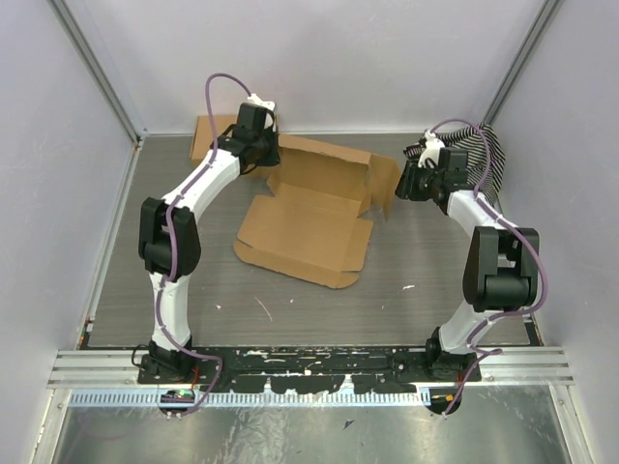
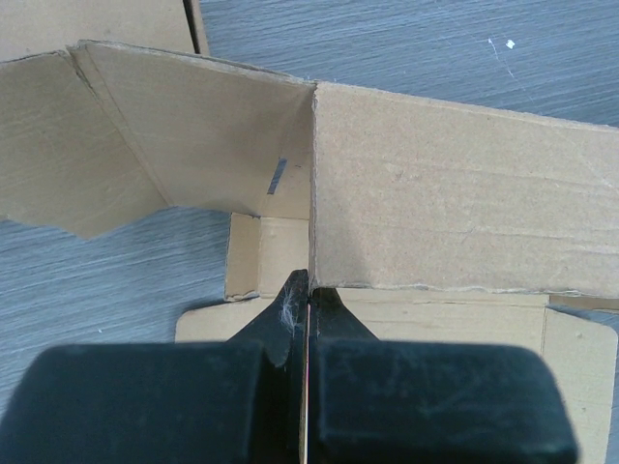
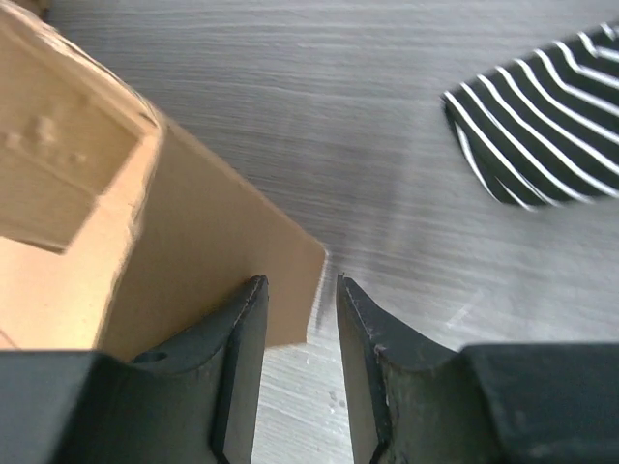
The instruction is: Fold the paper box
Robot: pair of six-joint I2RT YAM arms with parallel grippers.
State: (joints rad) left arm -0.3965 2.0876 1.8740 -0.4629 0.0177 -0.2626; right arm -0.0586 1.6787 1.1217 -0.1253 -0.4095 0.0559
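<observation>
"Where's the paper box [image 1: 305,227]?"
"Mid-table [image 1: 387,300], nearer the far edge, flaps partly raised."
"And the claws?"
"The left gripper [image 2: 308,290] is pinched tight on a back-left flap. The right gripper [image 3: 302,287] has its jaws apart around the right flap's corner, with the striped cloth [image 3: 542,126] beyond."

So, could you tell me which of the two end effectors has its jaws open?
The right end effector: its jaws stand apart by the paper box, while the left end effector is shut.
</observation>
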